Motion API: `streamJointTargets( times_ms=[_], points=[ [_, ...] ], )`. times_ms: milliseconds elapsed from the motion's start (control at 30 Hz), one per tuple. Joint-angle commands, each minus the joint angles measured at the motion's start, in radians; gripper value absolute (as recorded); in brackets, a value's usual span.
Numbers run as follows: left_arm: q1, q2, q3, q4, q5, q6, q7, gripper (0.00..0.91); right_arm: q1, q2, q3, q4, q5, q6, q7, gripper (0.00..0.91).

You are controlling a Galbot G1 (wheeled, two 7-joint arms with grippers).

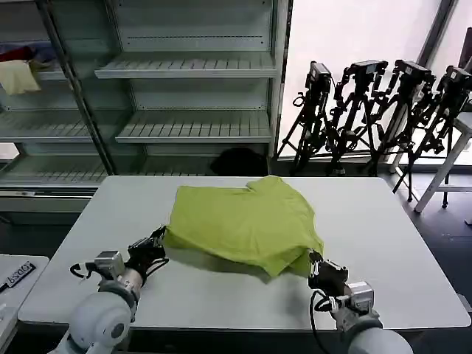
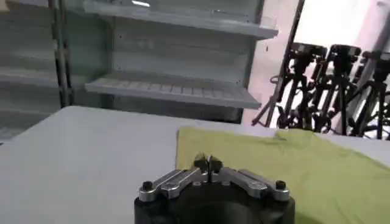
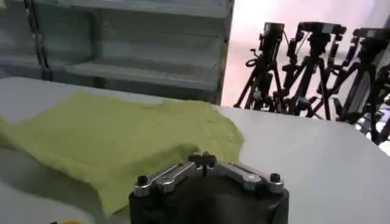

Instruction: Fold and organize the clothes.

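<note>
Both clenched, the left pincer (image 1: 156, 242) and right pincer (image 1: 317, 267) pinch the T-shirt's (image 1: 243, 221) lower corners at frame centre; uneven pulling could skew the fold.

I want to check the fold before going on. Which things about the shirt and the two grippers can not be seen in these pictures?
- Head view: the yellow-green T-shirt has its near edge raised off the table, so its lower layers, the sleeves and any print are hidden.
- Left wrist view: the shirt is cut off by the frame edge; the left gripper has its jaws shut, with no cloth visibly between them.
- Right wrist view: the right gripper body hides the shirt's nearest hem, so a pinch cannot be confirmed.
</note>
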Motion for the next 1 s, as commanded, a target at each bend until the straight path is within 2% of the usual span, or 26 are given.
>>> streamJointTargets(
  times_ms=[33, 300, 733, 767, 800, 833, 1000],
  points=[
    [-0.153, -0.015, 0.052, 0.12, -0.01, -0.002, -0.023, 0.01, 0.14, -0.007, -0.017, -0.101, 0.004, 0.001, -0.06, 0.0],
    [-0.169, -0.041, 0.072, 0.175, 0.031, 0.011, -0.027, 0.01, 0.271, 0.007, -0.085, -0.21, -0.029, 0.0, -0.086, 0.0],
    [-0.143, -0.041, 0.068, 0.18, 0.06, 0.029, -0.024, 0.02, 0.344, 0.02, -0.155, -0.299, -0.067, 0.011, -0.116, 0.0],
    [-0.142, -0.042, 0.069, 0.18, 0.062, 0.029, -0.022, 0.081, 0.345, 0.021, -0.159, -0.304, -0.069, 0.014, -0.119, 0.0],
    [-0.141, -0.044, 0.07, 0.181, 0.065, 0.03, -0.022, 0.343, 0.344, 0.021, -0.16, -0.307, -0.07, 0.016, -0.121, 0.01],
    [-0.14, -0.045, 0.07, 0.182, 0.066, 0.03, -0.021, 0.907, 0.341, 0.023, -0.161, -0.309, -0.073, 0.017, -0.125, 0.907],
    [-0.141, -0.045, 0.073, 0.19, 0.078, 0.045, -0.004, 0.907, 0.318, 0.029, -0.158, -0.31, -0.079, 0.015, -0.119, 0.907]
  ],
)
